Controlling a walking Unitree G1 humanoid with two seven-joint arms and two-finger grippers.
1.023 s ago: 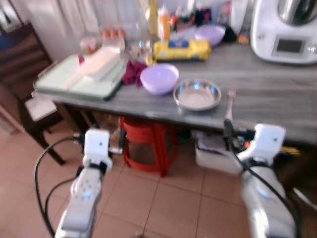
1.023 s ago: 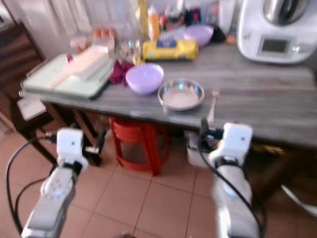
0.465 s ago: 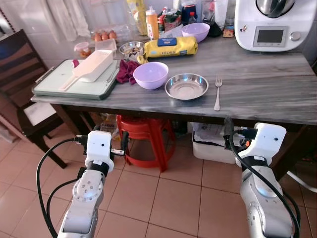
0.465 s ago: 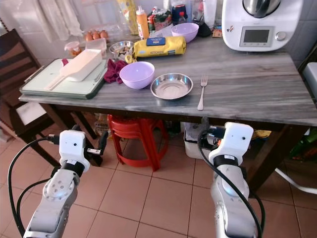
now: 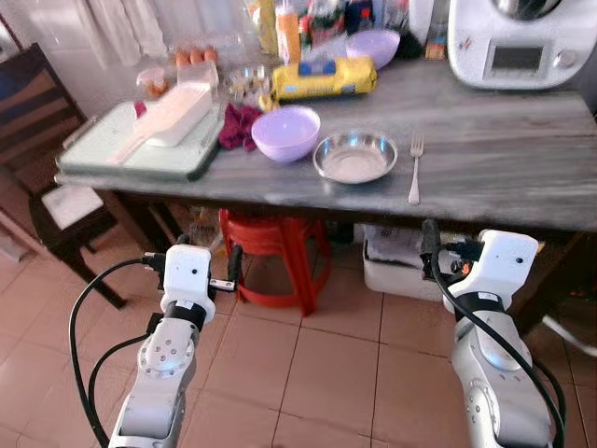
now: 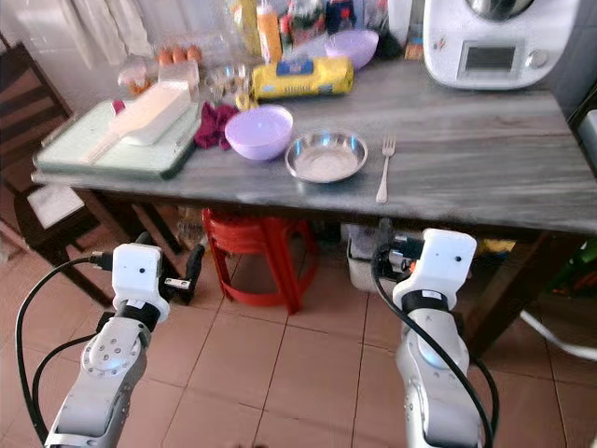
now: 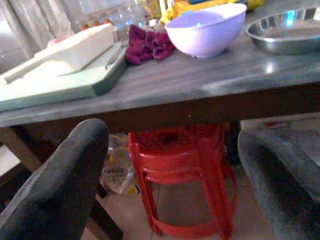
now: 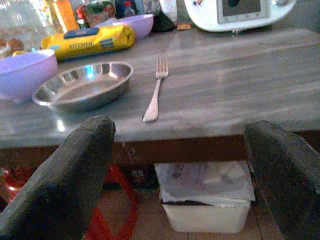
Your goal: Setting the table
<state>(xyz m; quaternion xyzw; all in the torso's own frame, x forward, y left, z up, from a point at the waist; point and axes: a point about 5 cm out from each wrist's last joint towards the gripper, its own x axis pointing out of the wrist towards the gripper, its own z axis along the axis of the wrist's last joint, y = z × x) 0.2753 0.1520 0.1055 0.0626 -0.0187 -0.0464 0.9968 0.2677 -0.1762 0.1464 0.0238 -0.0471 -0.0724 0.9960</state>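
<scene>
From the head camera's left eye, a long grey wood-grain desk [image 5: 504,168] runs across the upper part of the scene, its front edge facing the robot. Near that edge sit a lilac plastic bowl [image 5: 285,132], a shallow round steel dish [image 5: 354,156] just beside it, and a silver metal fork [image 5: 414,169] lying handle toward the edge, apart from the dish. A pale green tray with a white scoop [image 5: 140,145] lies at the desk's left end, beside a dark red cloth [image 5: 240,126]. At the back are a yellow packet [image 5: 324,78] and a white kitchen machine [image 5: 522,42]. Bare grey surface lies to the right of the fork. Below the desk stand a red plastic stool [image 5: 276,266] and a white box [image 5: 401,271] on open terracotta floor tiles [image 5: 308,373]. The left hand [image 5: 229,275] and right hand [image 5: 438,250] both hover in front of the desk edge, holding nothing. The right eye shows a dark wooden chair [image 6: 28,131] at the left end. In the left wrist view, the hand's black fingers [image 7: 60,185] are spread wide toward the stool. In the right wrist view, the fingers [image 8: 75,170] are spread wide, with the fork and dish above.
</scene>
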